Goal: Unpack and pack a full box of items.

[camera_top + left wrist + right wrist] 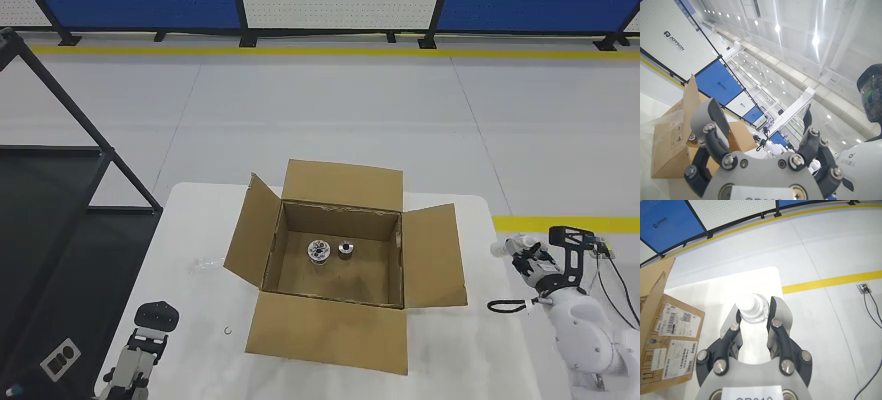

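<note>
**Arms flank the box**

The left gripper sits off the box's left side, nearer the robot. It is tilted upward with its fingers spread wide. The right gripper, out past the box's right flap, points roughly level, its fingers clasping a clear bottle.

Box mouth open from above, four flaps splayed outward. Two small items against far wall; rest of floor bare. Near flap covers front tabletop. Side strips free. Right tool gripping bottle occupies right edge; left tool at near-left corner.
</note>
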Controlling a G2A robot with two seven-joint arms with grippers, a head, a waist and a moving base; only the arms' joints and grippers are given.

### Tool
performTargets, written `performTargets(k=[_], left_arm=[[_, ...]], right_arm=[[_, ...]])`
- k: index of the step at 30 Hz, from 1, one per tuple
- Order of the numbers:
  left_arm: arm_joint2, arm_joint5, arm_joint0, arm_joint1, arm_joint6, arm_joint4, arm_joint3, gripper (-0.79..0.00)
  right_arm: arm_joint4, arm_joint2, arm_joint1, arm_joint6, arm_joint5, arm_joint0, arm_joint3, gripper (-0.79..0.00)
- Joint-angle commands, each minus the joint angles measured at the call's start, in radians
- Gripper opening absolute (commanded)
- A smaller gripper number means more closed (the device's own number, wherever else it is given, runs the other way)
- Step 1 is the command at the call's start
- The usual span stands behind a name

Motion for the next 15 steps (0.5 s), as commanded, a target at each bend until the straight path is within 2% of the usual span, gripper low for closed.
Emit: performTargets(k=[1,15], left_arm=[[0.0,0.0,0.0,0.0,0.0,0.0,0.0,0.0],[0.0,0.0,0.0,0.0,0.0,0.0,0.0,0.0]], right_arm=[[-0.032,-0.013,0.001,0.0,-0.001,0.006,0.018,-0.785],[-0.112,-0.111,-0.001,0.056,-0.022,0.104,0.178,-0.785]])
